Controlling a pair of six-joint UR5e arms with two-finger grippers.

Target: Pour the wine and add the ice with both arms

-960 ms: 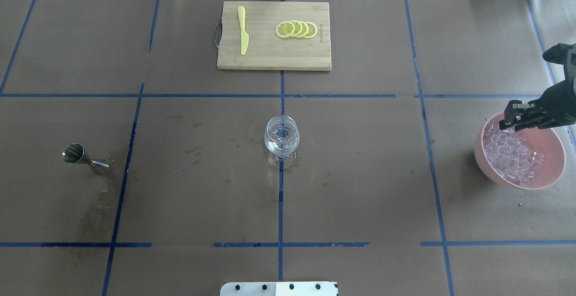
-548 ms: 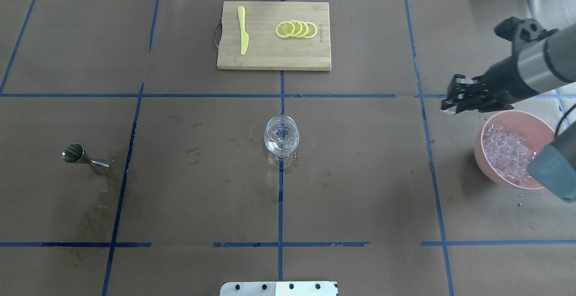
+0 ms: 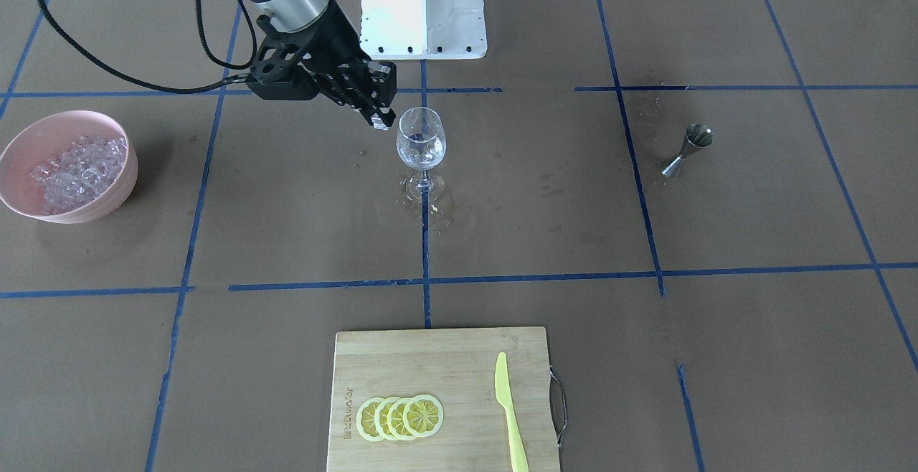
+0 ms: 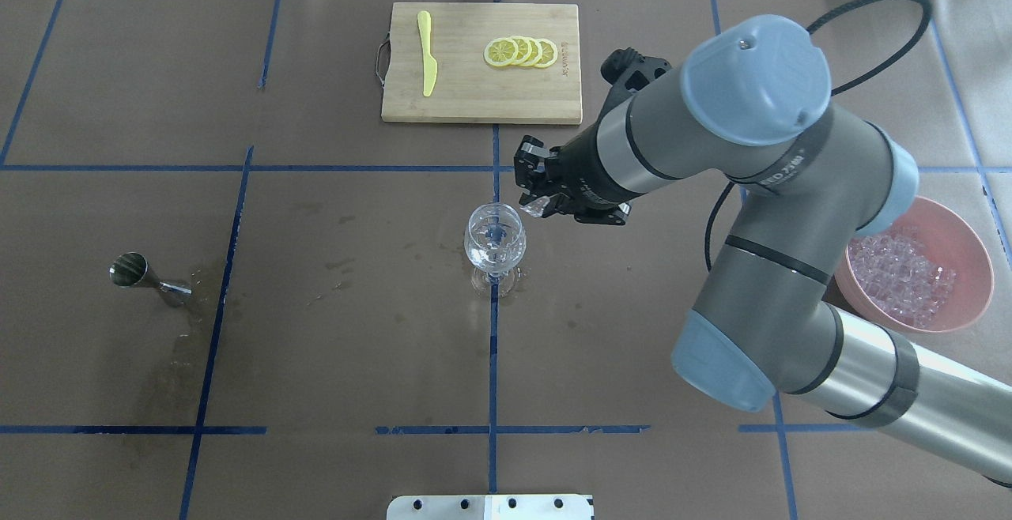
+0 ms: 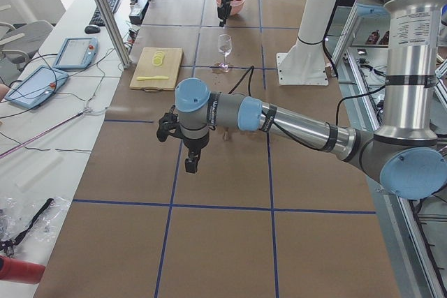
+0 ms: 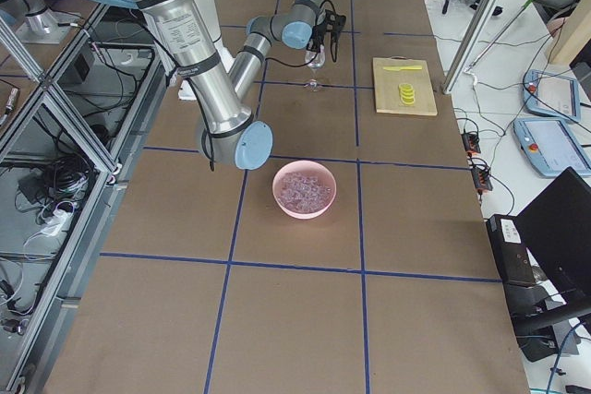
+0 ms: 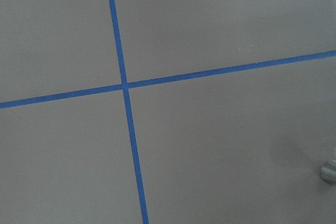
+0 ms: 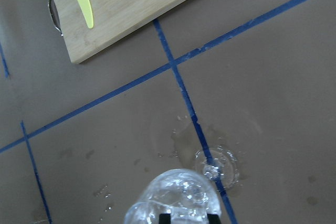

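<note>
While the right arm (image 4: 743, 148) reaches across from the table's (image 4: 632, 307) right side, the right gripper (image 4: 533, 197) sits at rim height just beside the wine glass (image 4: 495, 242), on the side toward the pink bowl. Its fingers are pinched on one ice cube (image 4: 538, 206), which shows as a clear lump at the tips, close to the rim and not inside the bowl of the glass.

Wrist view, right: two dark fingertips (image 8: 165, 217) at the bottom edge with a clear glassy mass between them. I cannot separate cube from glass there.

The wine glass stands upright on a blue tape line (image 4: 493, 346), with clear contents low in its bowl and wet marks on the paper around its foot.

The remaining ice (image 4: 901, 279) is heaped in the pink bowl (image 4: 974, 263) near the table's right end, well apart from the glass.

The left arm (image 5: 293, 125) shows only from the side. The left gripper (image 5: 191, 164) hangs pointing down over bare brown paper, well apart from the glass. Whether it is spread or closed I cannot tell.

A steel jigger (image 4: 149, 276) stands left of centre beside a damp stain. On the board lie a yellow knife (image 4: 427, 54) and four overlapping lemon slices (image 4: 522, 52).
</note>
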